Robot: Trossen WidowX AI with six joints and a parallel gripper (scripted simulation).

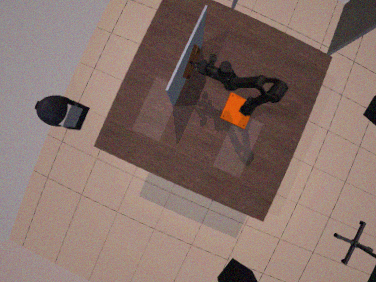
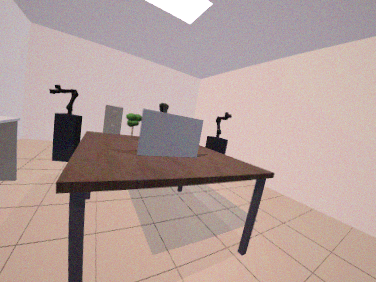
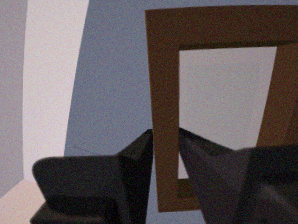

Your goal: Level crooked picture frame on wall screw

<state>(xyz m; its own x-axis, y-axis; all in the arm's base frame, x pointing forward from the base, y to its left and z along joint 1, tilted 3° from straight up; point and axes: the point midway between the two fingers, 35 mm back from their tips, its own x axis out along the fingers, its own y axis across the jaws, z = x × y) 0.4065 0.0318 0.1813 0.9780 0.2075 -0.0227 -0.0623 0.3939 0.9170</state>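
On the brown table [image 1: 150, 125] a grey wall panel [image 1: 186, 55] stands upright, and against its face we see the picture frame [image 1: 191, 61] as a thin brown edge from above. The dark arm [image 1: 240, 82] stretches from its orange base [image 1: 235, 111] across the table top to that frame, its far end meeting the brown edge.

In the wrist view we find the picture frame [image 3: 165, 105] close before the camera: a brown border round a pale centre, lying flat against the blue-grey panel [image 3: 112, 75]. Its sides lean a little off the vertical in this view. The gripper [image 3: 166, 150] straddles the frame's left bar; one dark finger [image 3: 135, 165] presses on the bar's outer edge and the other lies over its inner edge, so we judge the fingers narrowed and clamped on that bar. The lower left corner of the frame shows below and between them.

From the exterior view we see only the back of the panel [image 2: 170, 134] on the table [image 2: 120, 170], with a small dark part of the arm [image 2: 164, 107] above its top edge; the frame itself is hidden behind it
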